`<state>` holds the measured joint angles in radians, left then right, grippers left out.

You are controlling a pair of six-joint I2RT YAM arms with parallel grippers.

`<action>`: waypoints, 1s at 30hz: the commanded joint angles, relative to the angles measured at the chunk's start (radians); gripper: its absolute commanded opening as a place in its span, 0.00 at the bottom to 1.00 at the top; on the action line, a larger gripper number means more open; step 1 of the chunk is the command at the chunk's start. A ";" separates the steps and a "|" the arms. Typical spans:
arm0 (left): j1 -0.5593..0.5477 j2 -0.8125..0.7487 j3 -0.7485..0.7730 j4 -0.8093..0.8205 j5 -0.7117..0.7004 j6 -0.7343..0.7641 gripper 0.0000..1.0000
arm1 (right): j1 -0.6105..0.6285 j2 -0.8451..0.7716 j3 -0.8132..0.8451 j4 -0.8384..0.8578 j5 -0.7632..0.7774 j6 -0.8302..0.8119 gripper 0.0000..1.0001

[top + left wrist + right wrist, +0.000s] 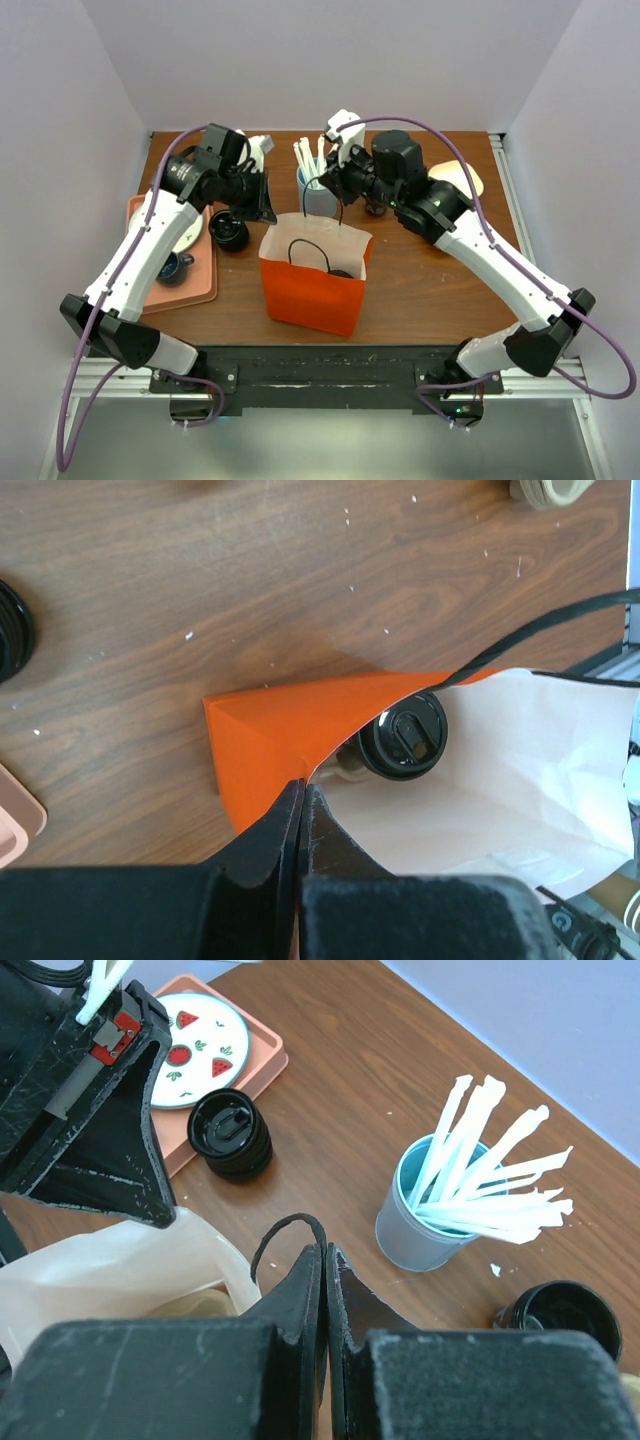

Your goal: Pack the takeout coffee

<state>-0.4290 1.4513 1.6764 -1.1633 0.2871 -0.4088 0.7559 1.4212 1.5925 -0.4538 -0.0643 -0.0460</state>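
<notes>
Takeout coffee (402,735) sitting in the bag (270,730) — mostly hidden.
I'm pinching the rim with left claw (301,790); right claw (326,1255) clamped, catch unclear.

Overhead view; wrist close-ups sharing bag (310,285)

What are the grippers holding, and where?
Both hold the orange bag: left gripper pinches its top rim, right gripper its black handle.

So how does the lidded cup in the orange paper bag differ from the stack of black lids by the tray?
The lidded cup sits inside the orange paper bag, its wall mostly hidden; the stack of black lids sits on the wooden table, its ridged rims showing. Both are upright with round black lids.
</notes>
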 commanded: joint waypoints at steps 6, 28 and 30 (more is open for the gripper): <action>0.009 -0.048 0.002 0.137 -0.002 -0.033 0.00 | -0.006 -0.019 0.072 0.053 -0.046 -0.005 0.22; 0.018 -0.006 0.092 0.077 -0.092 -0.004 0.72 | -0.093 0.048 0.210 0.163 0.198 0.211 0.51; 0.019 -0.019 0.127 0.076 -0.132 0.004 0.93 | -0.183 0.147 0.303 0.072 0.181 0.263 0.49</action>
<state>-0.4229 1.4460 1.7161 -1.0878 0.2241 -0.4278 0.7033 1.4220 1.7573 -0.2893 0.0090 0.1204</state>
